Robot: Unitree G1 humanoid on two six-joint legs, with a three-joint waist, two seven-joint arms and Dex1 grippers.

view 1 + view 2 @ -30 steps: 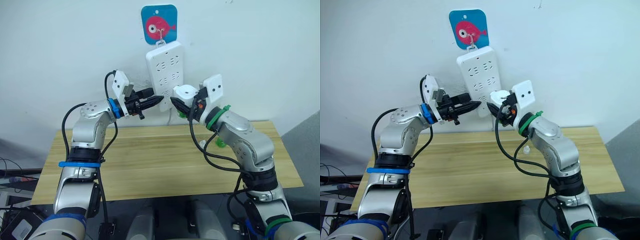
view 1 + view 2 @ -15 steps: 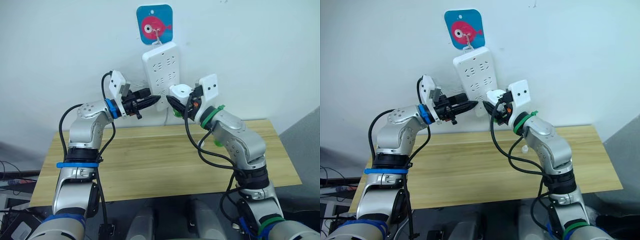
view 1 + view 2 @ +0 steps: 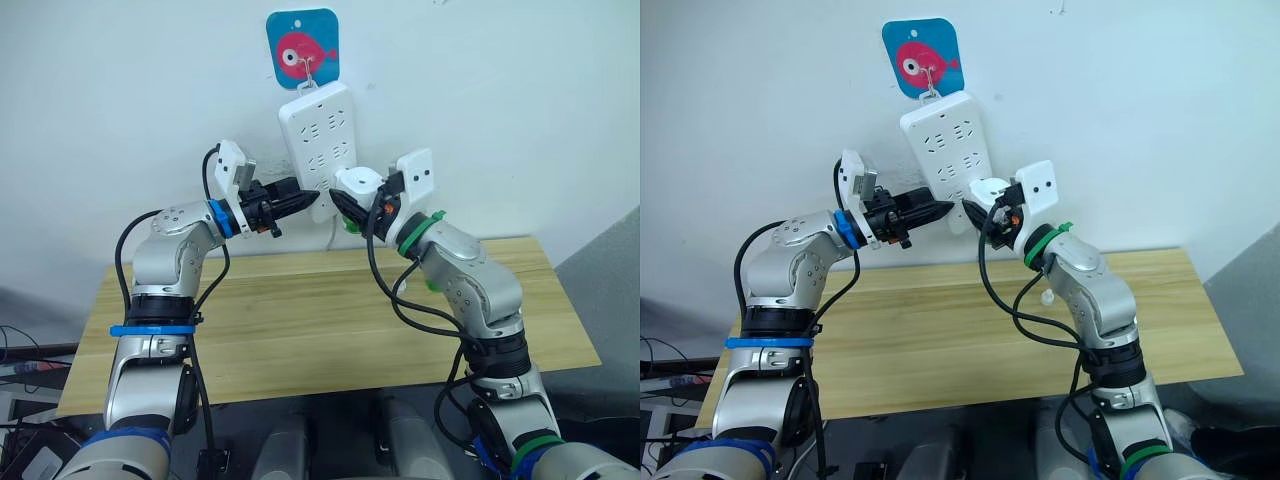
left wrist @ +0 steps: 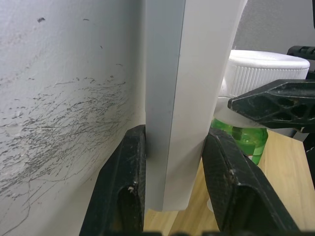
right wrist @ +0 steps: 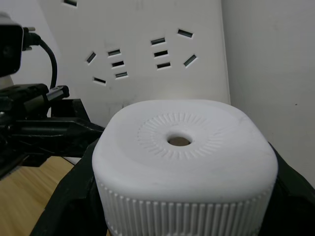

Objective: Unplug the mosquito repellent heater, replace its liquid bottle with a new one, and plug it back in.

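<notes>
Left hand (image 3: 303,191) clamps the hanging power strip's (image 3: 317,118) lower edge while the right hand (image 3: 341,205) grips the mosquito repellent heater (image 3: 358,182) beside it; loosely hung, the strip could swing, misaligning the prongs.

Silver metal arms, black looping cables; blue bands on left, green on right; white wrist camera plates; black two-finger left gripper (image 3: 308,197) and right gripper (image 3: 340,205).

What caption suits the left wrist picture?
Left gripper pinching the power strip's edge beside the green-bottled heater.
</notes>
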